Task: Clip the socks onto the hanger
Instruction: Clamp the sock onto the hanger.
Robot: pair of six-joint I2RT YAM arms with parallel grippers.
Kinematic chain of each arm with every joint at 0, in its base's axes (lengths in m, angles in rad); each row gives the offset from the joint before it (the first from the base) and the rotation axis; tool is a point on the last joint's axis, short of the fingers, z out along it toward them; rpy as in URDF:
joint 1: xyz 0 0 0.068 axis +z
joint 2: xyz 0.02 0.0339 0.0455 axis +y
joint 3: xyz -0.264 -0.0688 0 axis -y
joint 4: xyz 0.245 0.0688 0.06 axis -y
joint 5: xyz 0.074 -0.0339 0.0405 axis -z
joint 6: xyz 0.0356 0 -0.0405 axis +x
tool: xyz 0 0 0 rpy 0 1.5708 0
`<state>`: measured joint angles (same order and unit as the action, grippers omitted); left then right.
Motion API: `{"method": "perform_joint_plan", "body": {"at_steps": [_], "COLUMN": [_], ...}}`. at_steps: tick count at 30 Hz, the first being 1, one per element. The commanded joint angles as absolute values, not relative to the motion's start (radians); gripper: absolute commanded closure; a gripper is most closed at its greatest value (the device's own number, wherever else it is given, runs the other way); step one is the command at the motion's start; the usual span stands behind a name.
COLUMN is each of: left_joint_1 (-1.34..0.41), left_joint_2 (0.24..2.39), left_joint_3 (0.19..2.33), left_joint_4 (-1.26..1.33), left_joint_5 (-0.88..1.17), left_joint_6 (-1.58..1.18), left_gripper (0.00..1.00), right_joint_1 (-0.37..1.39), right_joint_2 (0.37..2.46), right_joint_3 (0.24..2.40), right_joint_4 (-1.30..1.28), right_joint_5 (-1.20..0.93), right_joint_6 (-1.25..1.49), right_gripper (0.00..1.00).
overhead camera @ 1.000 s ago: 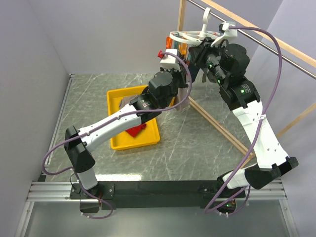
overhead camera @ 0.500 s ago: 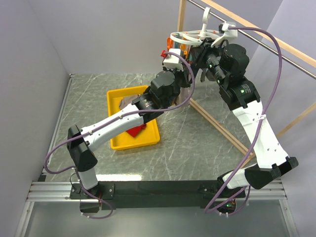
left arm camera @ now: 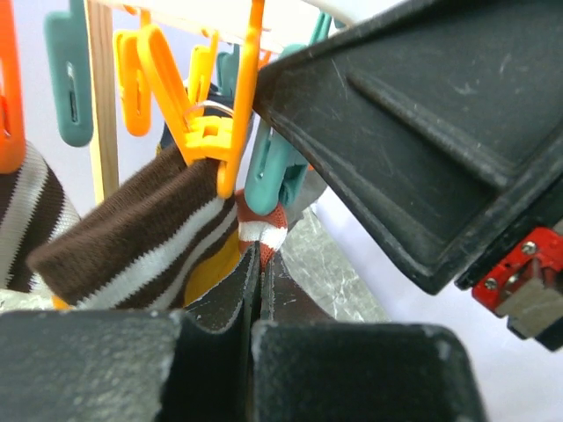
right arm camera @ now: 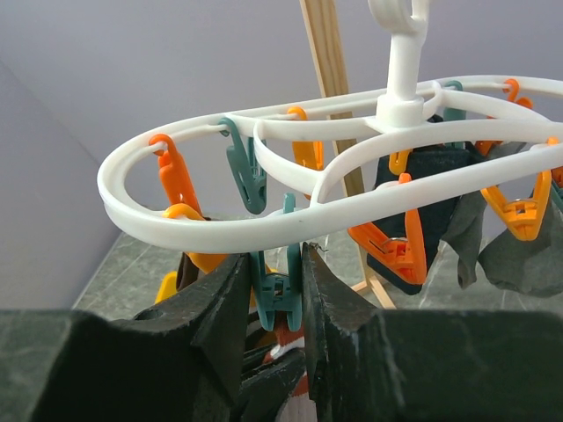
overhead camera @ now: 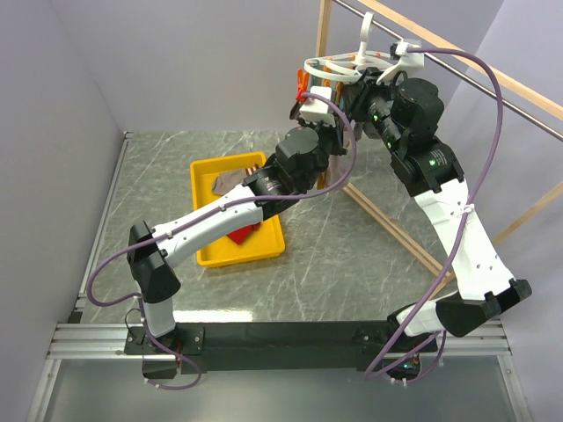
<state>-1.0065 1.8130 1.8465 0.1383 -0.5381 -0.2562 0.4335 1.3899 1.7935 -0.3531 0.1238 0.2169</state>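
Note:
The white hanger (right arm camera: 212, 229) hangs by its hook from the rod, with orange and teal clips under its rings. My right gripper (right arm camera: 276, 264) is shut on a teal clip (right arm camera: 280, 286), one finger on each side of it. Just below that clip, my left gripper (left arm camera: 261, 255) is shut on the striped cuff of a red-and-white sock (left arm camera: 261, 230). The cuff's tip sits at the clip's lower end. A brown striped sock (left arm camera: 132, 229) hangs from an orange clip (left arm camera: 207, 132). Dark socks (right arm camera: 519, 255) hang on the far side. In the top view both grippers meet under the hanger (overhead camera: 339, 63).
A yellow tray (overhead camera: 215, 251) on the marble table holds a red sock (overhead camera: 242, 233) and a grey-beige sock (overhead camera: 230, 180). The wooden frame (overhead camera: 387, 220) with its metal rod (overhead camera: 493, 88) stands at the right, close behind both arms.
My left arm has moved slightly right, keeping the red-and-white sock up under the hanger. The right arm has stayed at the clip.

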Motion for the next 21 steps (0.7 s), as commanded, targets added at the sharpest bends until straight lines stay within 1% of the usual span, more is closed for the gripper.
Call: {"method": "perform_joint_plan", "body": {"at_steps": [1, 21], "left_joint_1": [-1.012, -1.040], "left_joint_2": [1.783, 1.759], "left_joint_3": [1.859, 1.830], "left_joint_4": [0.228, 0.331], "left_joint_5": [-0.568, -0.604], "left_joint_6": [-0.233, -0.164], "left_gripper": [0.99, 0.99], "right_joint_1": [0.439, 0.440], "right_joint_2": [1.378, 1.384], "right_joint_3": [1.821, 1.825], "right_joint_4": [-0.328, -0.333], "right_joint_5": [0.141, 0.152], "right_joint_6": [0.198, 0.178], "right_gripper": [1.00, 1.00]}}
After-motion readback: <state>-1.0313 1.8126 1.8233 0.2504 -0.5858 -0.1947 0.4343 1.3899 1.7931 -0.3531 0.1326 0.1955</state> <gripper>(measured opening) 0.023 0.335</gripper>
